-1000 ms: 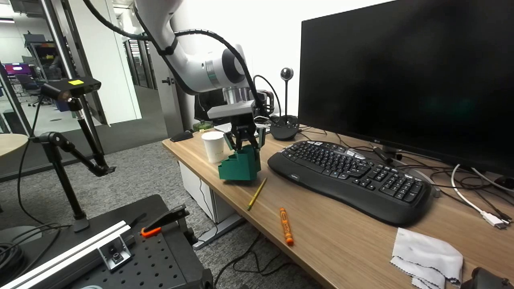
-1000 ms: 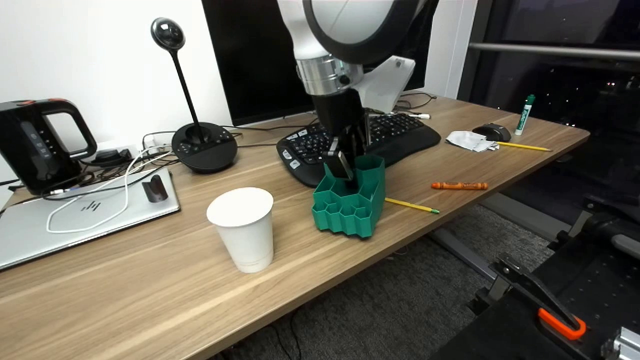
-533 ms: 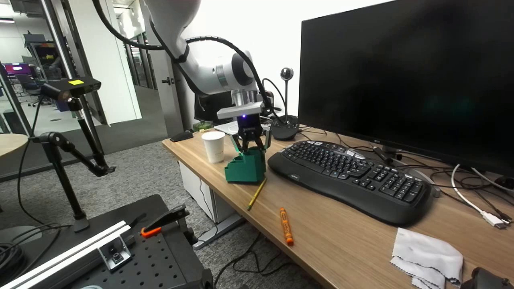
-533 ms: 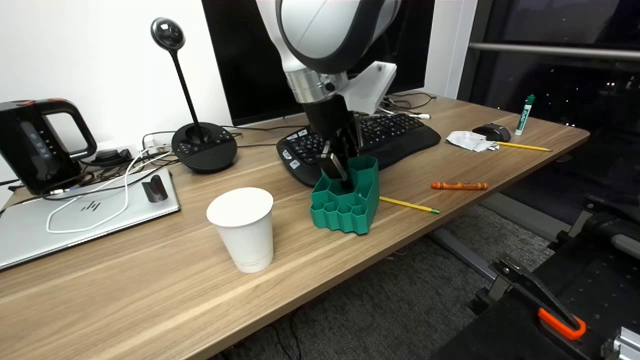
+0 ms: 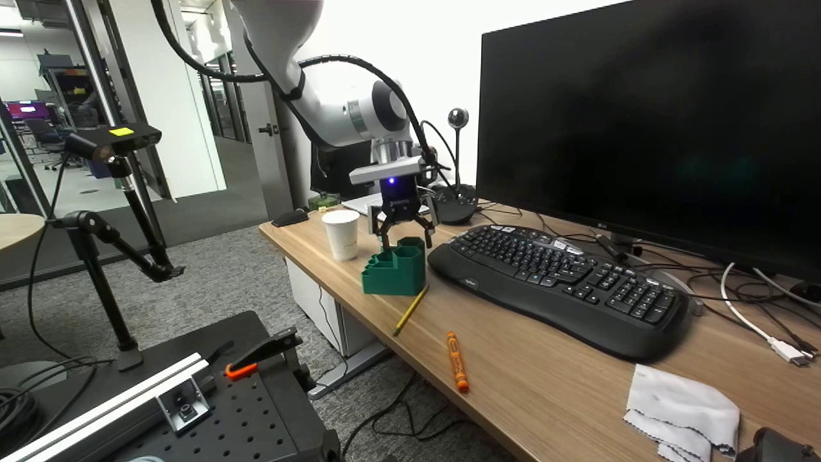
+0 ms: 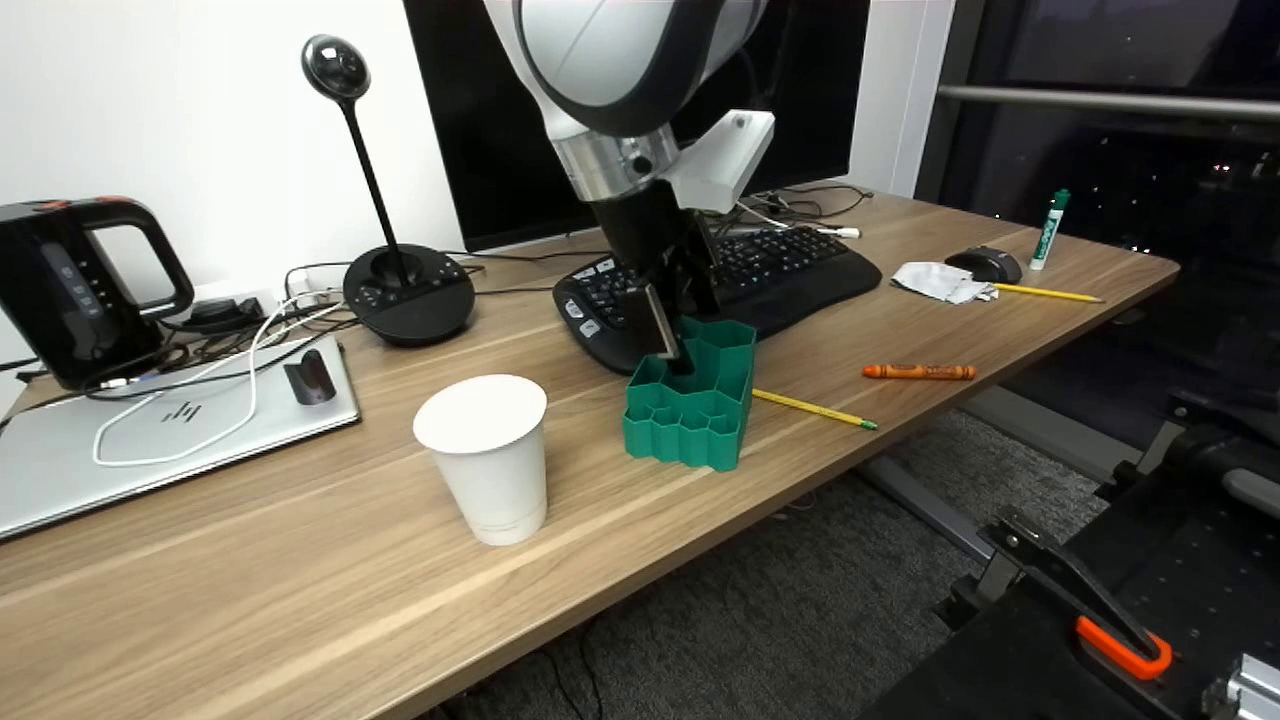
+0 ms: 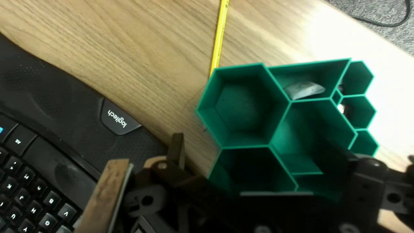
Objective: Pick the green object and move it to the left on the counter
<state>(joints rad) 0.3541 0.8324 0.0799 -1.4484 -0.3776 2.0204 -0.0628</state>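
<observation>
The green object (image 5: 392, 276), a stepped holder with hexagonal compartments, stands upright on the wood-grain counter (image 6: 300, 600), between the white cup and the keyboard. Directly above it my gripper (image 5: 406, 244) has its jaws spread wide. One finger (image 6: 660, 330) reaches down into a compartment. In the wrist view the opposite fingertip (image 7: 177, 145) is outside the holder on the keyboard side, apart from its wall. From above, the green object (image 7: 241, 103) shows a small pale item in one compartment. The lower part of the finger inside is dark and partly hidden.
A white cup (image 6: 490, 460) stands near the holder, and the black keyboard (image 5: 558, 282) lies on its far side. A yellow pencil (image 7: 220, 35) ends against the holder's base. Farther along are an orange crayon (image 5: 457, 362) and a white cloth (image 5: 680, 410).
The holder has shifted slightly toward the keyboard and pencil and settled lower. My jaws, earlier closed on its inner wall, have spread apart, and the pencil has been nudged a little.
</observation>
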